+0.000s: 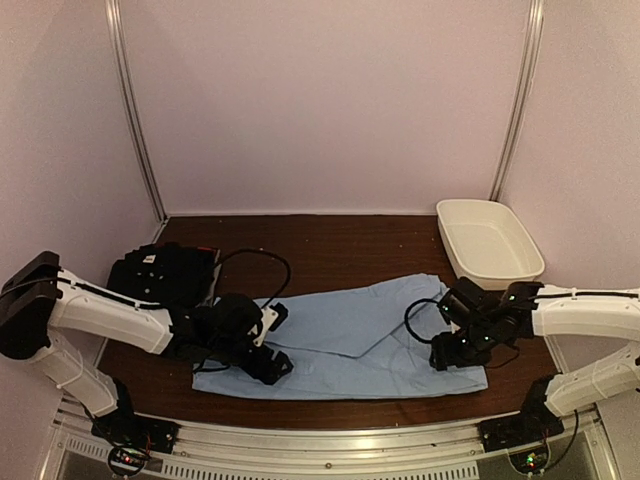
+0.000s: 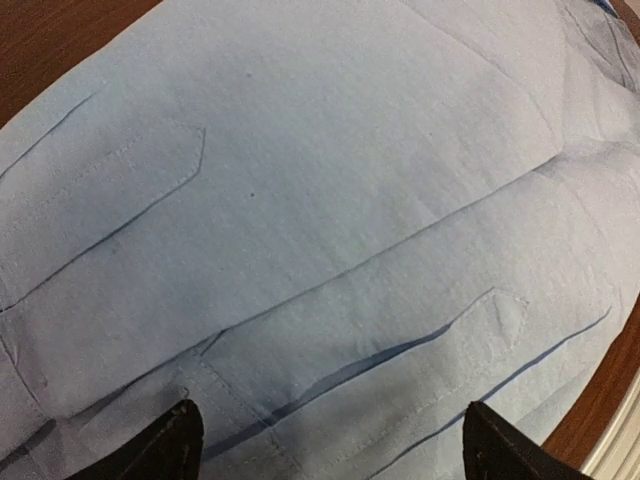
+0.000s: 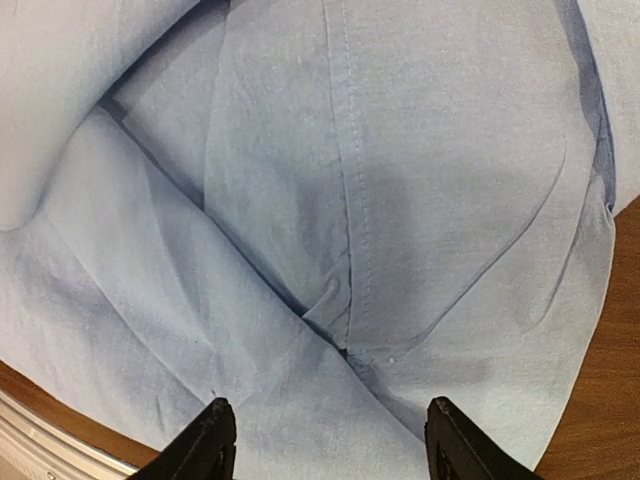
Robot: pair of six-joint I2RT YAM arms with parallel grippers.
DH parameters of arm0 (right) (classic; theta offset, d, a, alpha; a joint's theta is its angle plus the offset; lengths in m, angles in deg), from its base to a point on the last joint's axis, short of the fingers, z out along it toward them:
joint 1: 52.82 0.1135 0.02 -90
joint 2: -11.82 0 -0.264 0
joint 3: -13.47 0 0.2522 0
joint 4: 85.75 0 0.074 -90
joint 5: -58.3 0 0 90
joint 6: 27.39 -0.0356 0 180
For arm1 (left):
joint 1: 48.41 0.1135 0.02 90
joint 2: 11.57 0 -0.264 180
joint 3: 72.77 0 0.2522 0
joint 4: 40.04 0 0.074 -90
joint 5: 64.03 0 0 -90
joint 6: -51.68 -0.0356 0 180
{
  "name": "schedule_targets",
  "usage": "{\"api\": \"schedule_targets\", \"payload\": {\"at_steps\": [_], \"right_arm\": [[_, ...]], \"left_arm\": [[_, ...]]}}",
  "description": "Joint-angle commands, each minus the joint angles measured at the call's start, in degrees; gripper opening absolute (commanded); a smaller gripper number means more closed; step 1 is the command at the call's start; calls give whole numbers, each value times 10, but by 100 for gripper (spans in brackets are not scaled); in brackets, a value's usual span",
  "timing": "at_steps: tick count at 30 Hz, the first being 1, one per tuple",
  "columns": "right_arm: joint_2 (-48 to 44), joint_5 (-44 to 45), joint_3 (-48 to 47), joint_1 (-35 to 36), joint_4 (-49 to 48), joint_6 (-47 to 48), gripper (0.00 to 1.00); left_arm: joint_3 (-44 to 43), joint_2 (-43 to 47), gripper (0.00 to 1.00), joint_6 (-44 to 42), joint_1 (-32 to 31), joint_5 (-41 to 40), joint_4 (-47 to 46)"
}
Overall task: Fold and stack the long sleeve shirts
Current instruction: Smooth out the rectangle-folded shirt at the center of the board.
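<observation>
The light blue shirt (image 1: 345, 335) lies flattened across the middle of the brown table, partly folded. The black shirt (image 1: 165, 272) sits as a folded bundle at the back left. My left gripper (image 1: 268, 352) hovers over the blue shirt's left end, jaws wide open; its wrist view is filled with a sleeve cuff and placket (image 2: 330, 300) and both fingertips (image 2: 170, 445) have nothing between them. My right gripper (image 1: 452, 352) hangs over the shirt's right end, open, above a seam and fold (image 3: 345, 330) of the blue cloth.
A white oval tub (image 1: 488, 240) stands at the back right, close behind my right arm. A black cable (image 1: 262, 262) loops over the table behind the left arm. The metal rail of the table's front edge (image 1: 330, 440) runs just below the shirt.
</observation>
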State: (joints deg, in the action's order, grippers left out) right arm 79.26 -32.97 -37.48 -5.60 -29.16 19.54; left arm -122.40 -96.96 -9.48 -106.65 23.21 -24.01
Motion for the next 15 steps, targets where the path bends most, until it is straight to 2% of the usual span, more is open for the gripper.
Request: {"api": "schedule_targets", "payload": {"at_steps": [1, 5, 10, 15], "right_arm": [[-42, -23, 9, 0, 32, -11, 66], [-71, -11, 10, 6, 81, -36, 66], [-105, -6, 18, 16, 90, -80, 66], [-114, 3, 21, 61, 105, -146, 64]], "left_arm": [[1, 39, 92, -12, -2, 18, 4], [-8, 50, 93, -18, -2, 11, 6], [-30, 39, 93, -19, -1, 17, 9], [-50, 21, 93, -18, -2, 23, 10]]}}
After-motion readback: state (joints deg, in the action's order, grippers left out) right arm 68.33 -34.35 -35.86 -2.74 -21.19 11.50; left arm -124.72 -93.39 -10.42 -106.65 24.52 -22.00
